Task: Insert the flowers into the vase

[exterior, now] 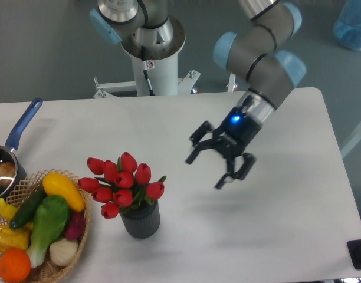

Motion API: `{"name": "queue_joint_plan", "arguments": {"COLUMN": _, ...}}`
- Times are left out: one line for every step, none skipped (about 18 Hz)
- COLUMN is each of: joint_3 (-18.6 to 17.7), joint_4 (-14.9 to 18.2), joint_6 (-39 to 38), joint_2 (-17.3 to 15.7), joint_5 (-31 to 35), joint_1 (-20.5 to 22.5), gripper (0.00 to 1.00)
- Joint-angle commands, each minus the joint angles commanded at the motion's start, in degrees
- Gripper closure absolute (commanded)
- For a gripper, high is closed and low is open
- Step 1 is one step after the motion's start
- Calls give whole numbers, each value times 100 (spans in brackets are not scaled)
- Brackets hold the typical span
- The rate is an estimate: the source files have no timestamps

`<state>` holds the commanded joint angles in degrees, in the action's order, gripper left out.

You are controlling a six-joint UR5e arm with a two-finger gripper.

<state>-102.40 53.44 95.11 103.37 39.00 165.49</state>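
The flowers [122, 181], a bunch of red tulip buds with green leaves, stand upright with their stems down inside the vase [140, 221]. That vase is a small dark grey ribbed cylinder at the front left of the table. My gripper [206, 171] hangs open above the table, well to the right of the bunch and apart from it. Nothing is between its black fingers [196, 154].
A wicker basket [80, 239] full of toy vegetables and fruit sits at the front left corner. A blue-handled saucepan [12, 150] lies at the left edge. The robot's white base [154, 65] stands behind the table.
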Motion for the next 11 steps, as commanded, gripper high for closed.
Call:
{"name": "queue_joint_plan", "arguments": {"joint_3": 114, "joint_4": 9, "joint_6": -132, "joint_2": -70, "joint_5": 264, "joint_1": 79, "gripper": 0}}
{"name": "queue_joint_plan", "arguments": {"joint_3": 219, "joint_4": 17, "joint_6": -290, "joint_2": -132, "joint_5": 493, "joint_1": 123, "gripper": 0}}
{"name": "queue_joint_plan", "arguments": {"joint_3": 281, "joint_4": 18, "joint_6": -430, "joint_2": -194, "joint_5": 704, "joint_1": 141, "gripper": 0}}
{"name": "queue_joint_plan", "arguments": {"joint_3": 317, "joint_4": 0, "joint_6": -510, "joint_2": -264, "joint_5": 949, "joint_1": 168, "gripper": 0}}
{"name": "queue_joint_plan", "arguments": {"joint_3": 387, "joint_4": 26, "joint_6": -520, "joint_2": -351, "joint_5": 1239, "joint_1": 220, "gripper": 0}}
{"name": "queue_joint_plan", "arguments": {"joint_3": 396, "joint_4": 35, "joint_6": -520, "joint_2": -439, "joint_5": 1590, "joint_1": 281, "gripper": 0}}
{"name": "queue_joint_plan", "arguments": {"joint_3": 361, "joint_4": 35, "joint_6": -520, "joint_2": -501, "joint_5": 1915, "joint_1": 352, "gripper": 0}}
{"name": "queue_joint_plan", "arguments": {"joint_3": 326, "joint_4": 53, "joint_6": -511, "joint_2": -615, "joint_5": 2162, "joint_1": 413, "gripper": 0}}
{"name": "queue_joint_plan", "arguments": {"joint_3": 317, "joint_4": 70, "joint_6": -520, "joint_2": -755, "joint_5": 2313, "joint_1": 449, "gripper": 0}}
{"name": "queue_joint_plan", "arguments": {"joint_3": 309, "joint_4": 88, "joint_6": -520, "joint_2": -844, "joint_5": 2375, "joint_1": 510, "gripper": 0}}
{"name": "queue_joint_plan", "arguments": {"joint_3": 300, "joint_4": 105, "joint_6": -520, "joint_2": -932, "joint_5": 2411, "joint_1": 563, "gripper": 0}}
